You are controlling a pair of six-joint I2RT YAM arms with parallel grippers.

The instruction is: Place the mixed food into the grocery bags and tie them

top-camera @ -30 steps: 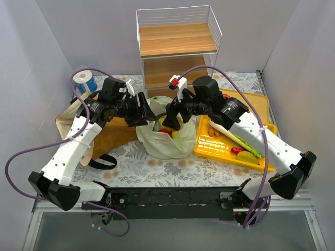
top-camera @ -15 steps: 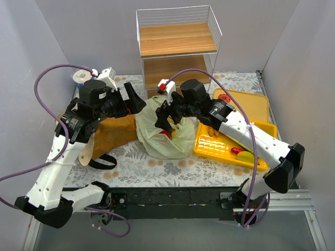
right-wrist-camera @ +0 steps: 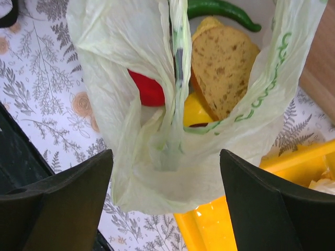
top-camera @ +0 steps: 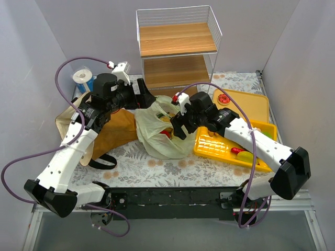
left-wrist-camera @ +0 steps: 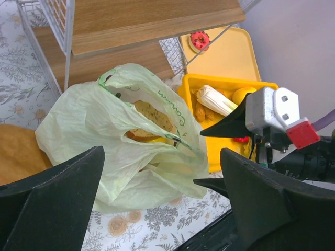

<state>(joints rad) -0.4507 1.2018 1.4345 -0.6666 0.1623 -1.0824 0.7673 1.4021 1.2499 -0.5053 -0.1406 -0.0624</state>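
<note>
Grocery bag at frame centre has been let go by the left pincer, spread apart like the right pincer, so tying is judged undone.

Plastic bag at centre of table, holding bread and tomato. Large bag just left of it; tray with leek just right. Rack behind; roll far left.

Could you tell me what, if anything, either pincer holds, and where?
Nothing: left pincer and right pincer both gape open near the pale-green bag.
</note>
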